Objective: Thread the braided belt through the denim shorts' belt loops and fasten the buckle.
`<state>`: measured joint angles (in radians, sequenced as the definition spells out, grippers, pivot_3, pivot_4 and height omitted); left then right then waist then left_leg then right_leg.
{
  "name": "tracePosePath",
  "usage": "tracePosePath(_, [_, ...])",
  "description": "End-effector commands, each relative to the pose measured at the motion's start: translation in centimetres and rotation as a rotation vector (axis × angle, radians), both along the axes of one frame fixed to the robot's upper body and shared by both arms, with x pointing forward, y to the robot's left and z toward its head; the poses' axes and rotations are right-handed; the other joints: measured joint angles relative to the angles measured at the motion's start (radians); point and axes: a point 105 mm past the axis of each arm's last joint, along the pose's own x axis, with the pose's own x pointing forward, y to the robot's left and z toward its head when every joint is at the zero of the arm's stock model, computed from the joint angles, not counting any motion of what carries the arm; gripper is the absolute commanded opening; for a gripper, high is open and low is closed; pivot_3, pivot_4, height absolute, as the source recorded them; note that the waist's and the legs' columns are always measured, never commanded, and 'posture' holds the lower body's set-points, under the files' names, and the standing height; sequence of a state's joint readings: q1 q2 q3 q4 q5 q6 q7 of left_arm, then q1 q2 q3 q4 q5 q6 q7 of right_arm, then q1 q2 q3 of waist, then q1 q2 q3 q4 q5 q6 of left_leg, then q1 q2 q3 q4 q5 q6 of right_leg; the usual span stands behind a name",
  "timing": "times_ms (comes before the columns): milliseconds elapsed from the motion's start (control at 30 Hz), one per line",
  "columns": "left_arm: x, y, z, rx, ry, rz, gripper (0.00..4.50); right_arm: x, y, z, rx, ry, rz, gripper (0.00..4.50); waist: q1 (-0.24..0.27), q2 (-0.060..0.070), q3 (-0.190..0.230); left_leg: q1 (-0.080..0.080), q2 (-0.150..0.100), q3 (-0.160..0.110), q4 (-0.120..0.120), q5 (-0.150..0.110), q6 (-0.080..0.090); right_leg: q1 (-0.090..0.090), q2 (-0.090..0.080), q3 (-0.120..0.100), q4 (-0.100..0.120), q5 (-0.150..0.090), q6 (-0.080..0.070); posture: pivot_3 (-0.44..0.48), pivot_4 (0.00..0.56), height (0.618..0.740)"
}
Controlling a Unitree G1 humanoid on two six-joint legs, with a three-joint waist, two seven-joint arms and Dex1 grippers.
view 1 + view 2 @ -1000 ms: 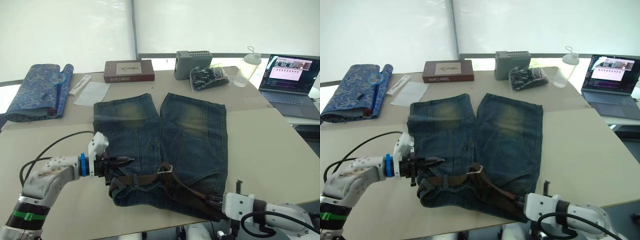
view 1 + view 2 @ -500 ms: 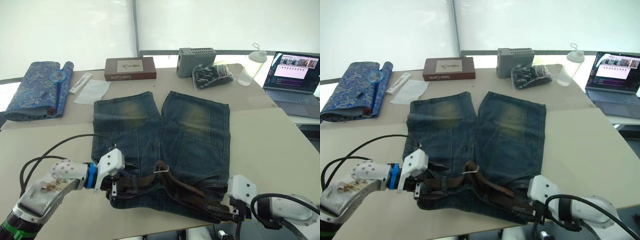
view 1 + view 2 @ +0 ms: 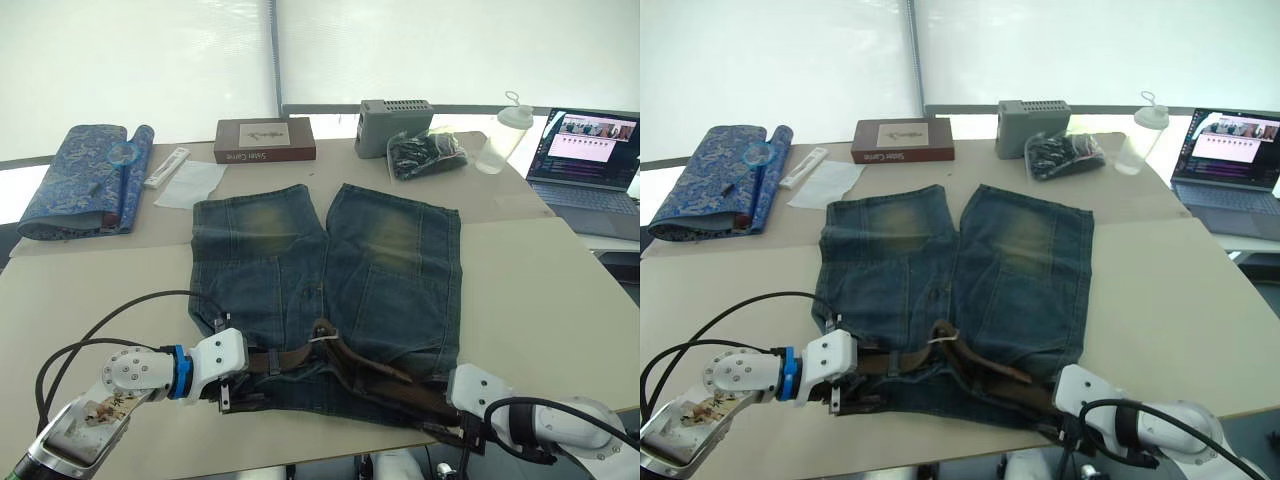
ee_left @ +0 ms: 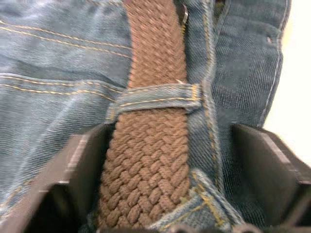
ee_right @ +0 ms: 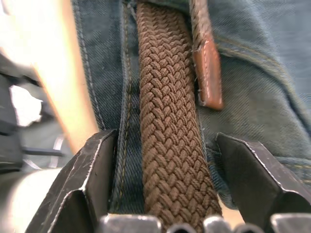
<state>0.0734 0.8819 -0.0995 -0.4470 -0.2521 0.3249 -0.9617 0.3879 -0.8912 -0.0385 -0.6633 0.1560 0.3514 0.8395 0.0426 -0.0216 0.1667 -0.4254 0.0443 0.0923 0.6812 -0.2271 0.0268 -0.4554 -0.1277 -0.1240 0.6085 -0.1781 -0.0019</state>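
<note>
Both grippers have dropped onto the denim shorts (image 3: pixel 330 280) waistband at the desk's (image 3: pixel 540 280) near edge. Left gripper (image 3: pixel 232 372) and right gripper (image 3: pixel 462 428) jaws spread, straddling the braided belt (image 4: pixel 150 160); belt already under a belt loop (image 4: pixel 155 97), its end through the buckle (image 3: pixel 322 338).

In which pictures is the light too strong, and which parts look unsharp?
Left eye view: the white window blinds behind the beige table glare, washed out; the dark blue denim shorts stay evenly lit. Left wrist view: the dark-brown braided belt is sharp near the denim belt loop, softer farther off; the black fingers are blurred. Right wrist view: the table edge is overexposed and unsharp.
</note>
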Motion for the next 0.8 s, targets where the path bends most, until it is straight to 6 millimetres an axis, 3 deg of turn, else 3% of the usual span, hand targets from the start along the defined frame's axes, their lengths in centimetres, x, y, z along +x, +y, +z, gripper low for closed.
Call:
tracePosePath(33, [1.4, 1.0, 0.4, 0.036, -0.081, 0.069, 2.24, 1.6, -2.2, -0.1, -0.083, -0.064, -0.079, 2.05, 0.0, 0.0, 0.0, 0.0, 0.0, 0.0, 0.0, 0.0, 0.0, 0.0, 0.0, 0.0, 0.0, 0.0, 0.0, 0.0, 0.15, 0.709])
tracePosePath(200, [2.6, 1.6, 0.7, 0.048, -0.139, 0.125, 0.14, 3.7, -4.1, 0.5, -0.162, -0.153, -0.098, 0.41, 0.001, 0.0, 0.0, 0.0, 0.0, 0.001, 0.001, 0.0, 0.0, 0.0, 0.0, 0.0, 0.0, 0.0, 0.0, 0.0, 0.15, 0.709])
tracePosePath(233, [2.5, 1.9, 0.6, 0.059, -0.146, 0.13, 0.0, 4.0, -4.5, 0.6, -0.179, -0.165, -0.095, 0.14, 0.001, 0.0, 0.0, 0.0, 0.0, 0.001, 0.001, 0.0, 0.0, 0.0, 0.0, 0.0, 0.0, 0.0, 0.0, 0.0, 0.15, 0.709])
tracePosePath(333, [2.1, 2.7, 0.3, 0.088, -0.156, 0.15, 0.0, 4.2, -5.0, 0.4, -0.207, -0.188, -0.085, 0.11, 0.0, 0.0, 0.0, 0.0, 0.0, 0.002, 0.001, 0.0, 0.0, 0.0, 0.0, 0.0, 0.0, 0.0, 0.0, 0.0, 0.15, 0.709])
tracePosePath(433, [1.6, 3.1, 0.1, 0.076, -0.148, 0.184, 0.0, 3.2, -4.1, 0.2, -0.156, -0.127, -0.044, 0.11, -0.001, 0.0, 0.0, 0.001, 0.001, 0.002, 0.001, 0.0, 0.001, 0.0, 0.0, 0.0, 0.001, 0.0, 0.0, 0.0, 0.15, 0.709])
tracePosePath(467, [1.3, 3.1, 0.2, 0.051, -0.137, 0.197, 0.0, 2.5, -3.7, 0.2, -0.127, -0.088, -0.022, 0.61, -0.001, 0.0, 0.0, 0.002, 0.001, 0.002, 0.001, 0.0, 0.001, 0.0, 0.0, 0.0, 0.002, 0.0, 0.0, 0.0, 0.15, 0.709])
tracePosePath(500, [1.0, 3.1, 0.4, 0.002, -0.106, 0.217, 0.49, 1.8, -3.2, 0.3, -0.093, -0.054, -0.002, 1.15, -0.001, 0.0, 0.0, 0.002, 0.001, 0.002, 0.001, 0.0, 0.001, 0.0, 0.0, 0.0, 0.003, 0.0, 0.0, 0.0, 0.15, 0.709])
tracePosePath(600, [-0.2, 2.9, 2.2, -0.224, 0.03, 0.274, 1.86, 0.6, -1.7, 2.4, 0.107, 0.026, -0.036, 2.11, -0.002, -0.001, 0.0, 0.0, 0.001, 0.002, 0.0, 0.0, 0.001, 0.001, 0.001, 0.001, 0.004, 0.0, 0.0, 0.0, 0.15, 0.709])
tracePosePath(700, [-1.1, 2.8, 5.0, -0.456, 0.233, 0.287, 3.35, -1.0, 0.1, 5.4, 0.289, 0.117, 0.017, 2.15, -0.003, -0.001, 0.0, 0.0, 0.003, 0.0, 0.0, 0.001, 0.007, 0.0, 0.005, 0.001, 0.007, 0.0, 0.0, 0.0, 0.15, 0.709])
tracePosePath(800, [-1.1, 2.0, 7.4, -0.564, 0.321, 0.227, 3.35, -0.8, 1.3, 7.4, 0.399, 0.117, 0.045, 2.15, -0.003, -0.001, 0.0, 0.001, 0.006, -0.002, 0.0, 0.0, 0.005, 0.001, 0.009, 0.001, 0.007, -0.001, -0.002, 0.0, 0.15, 0.709])
